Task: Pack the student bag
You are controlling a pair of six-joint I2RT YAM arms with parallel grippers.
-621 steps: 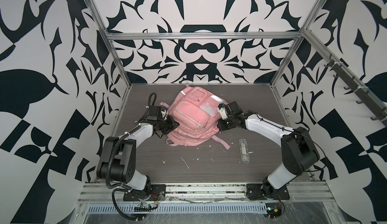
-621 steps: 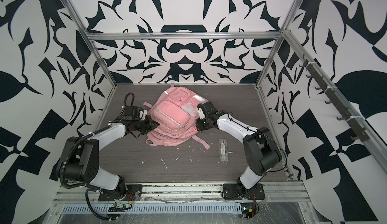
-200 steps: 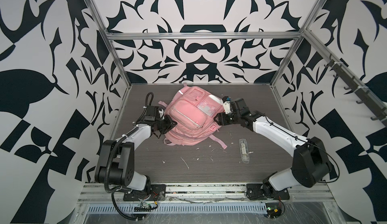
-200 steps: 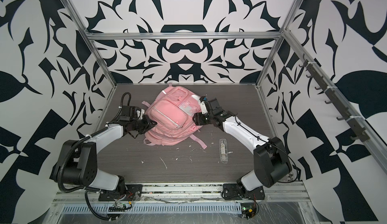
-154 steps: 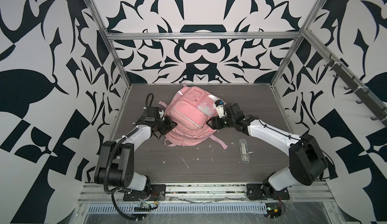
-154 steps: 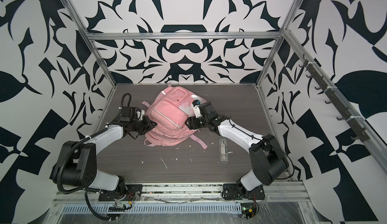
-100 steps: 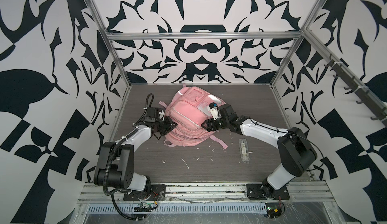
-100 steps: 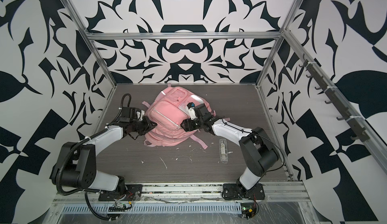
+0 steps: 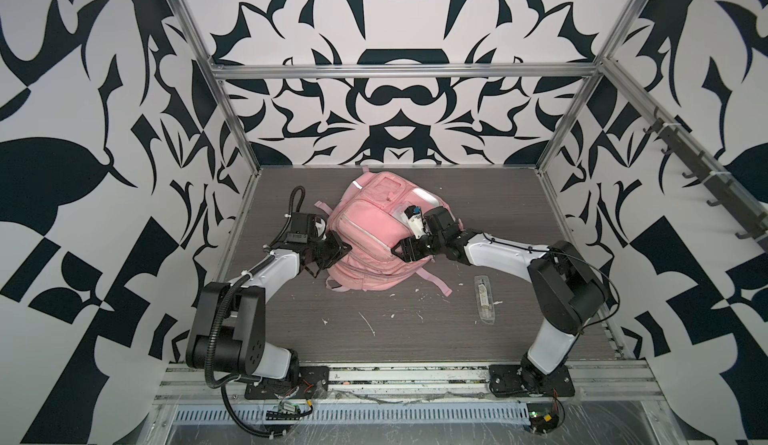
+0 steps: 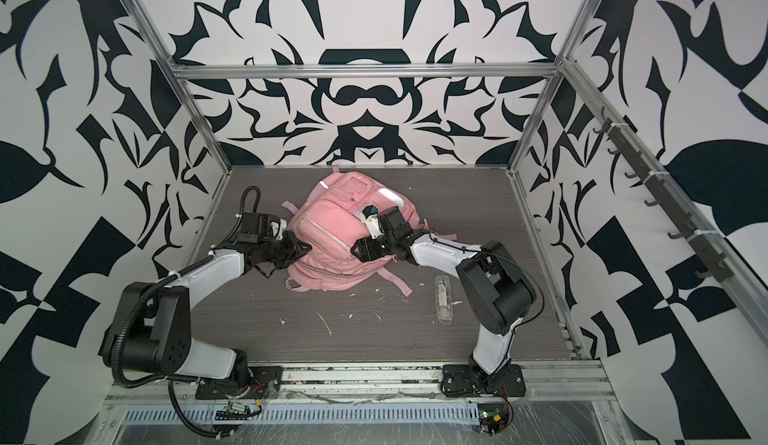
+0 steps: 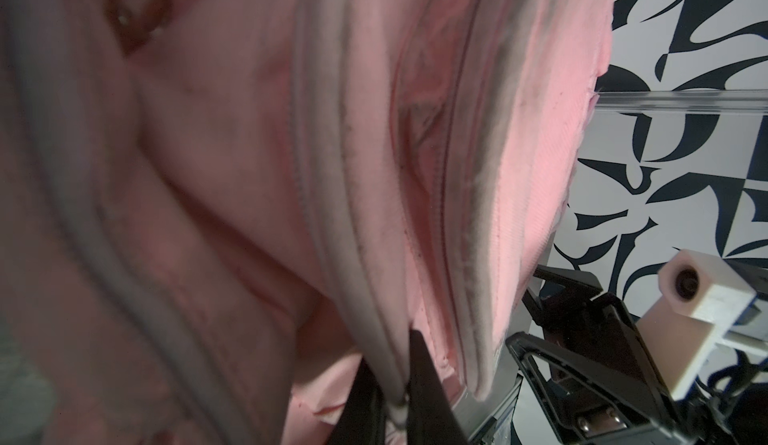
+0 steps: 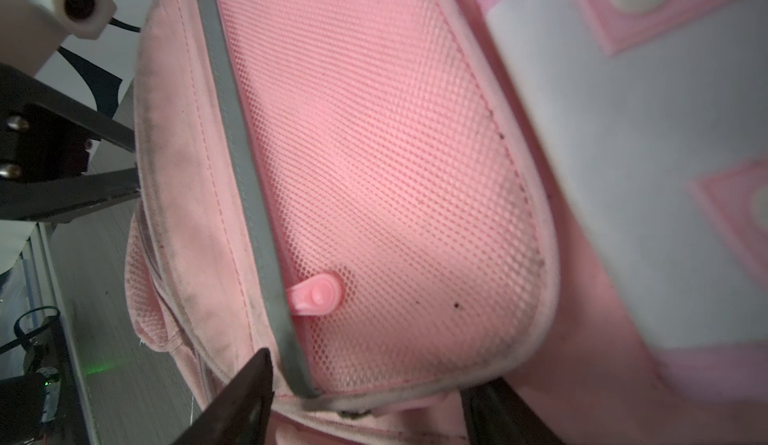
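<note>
Nearest the front, the bench (image 9: 415, 339) carries scattered white scraps (image 9: 368, 324) and one clear oblong case (image 9: 484, 299), lying roughly front to back, well apart from both hands and on the side of the right arm (image 9: 498, 256). Further in, the left hand (image 11: 395, 414) is clamped on a grey-piped seam (image 11: 328, 256) of the one student bag (image 9: 370, 231), while the right hand (image 12: 374, 405) stands with fingers (image 12: 241, 401) apart astride a corner of its mesh pocket (image 12: 395, 172), one pink zip pull (image 12: 318, 295) just ahead. The bag lies mid-bench toward the back wall (image 9: 395, 102), long axis roughly front to back, between the two hands; the right looks better placed to close next.
</note>
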